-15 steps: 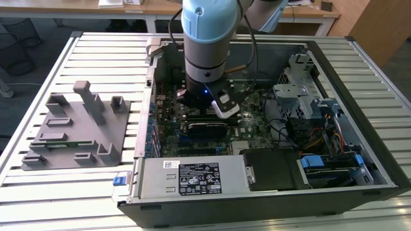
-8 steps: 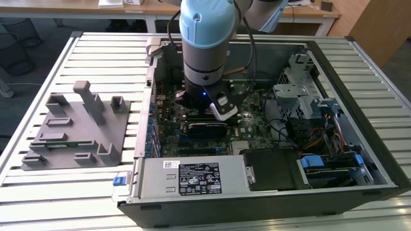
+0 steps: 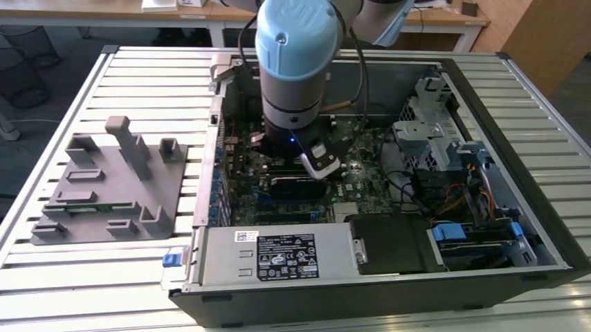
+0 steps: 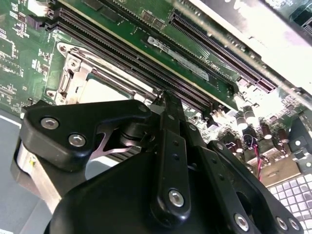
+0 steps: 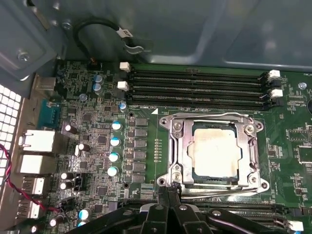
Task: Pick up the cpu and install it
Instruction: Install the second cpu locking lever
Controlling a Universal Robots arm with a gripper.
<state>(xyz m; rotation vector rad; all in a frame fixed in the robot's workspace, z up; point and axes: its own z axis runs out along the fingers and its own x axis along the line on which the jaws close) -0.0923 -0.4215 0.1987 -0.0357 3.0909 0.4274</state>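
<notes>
Sitting flat in its socket (image 5: 214, 155), the cpu (image 5: 215, 152) lies square inside the metal frame, a thin dark gap along its lower edge. Empty memory slots (image 5: 200, 87) run just beside the frame's far side. My pincer (image 5: 170, 195) hangs at the frame's near corner, fingers pressed together on nothing. In the exterior view my arm (image 3: 293, 69) stands inside the computer case (image 3: 517, 124), its walls well apart.

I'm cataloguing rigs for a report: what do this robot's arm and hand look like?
The arm is a thick cylinder with a pale blue cap and grey body, with a black cable running alongside it. At its wrist sits a small silver camera block. The hand is matte black, built of flat linked bars joined by round silver bolts.
</notes>
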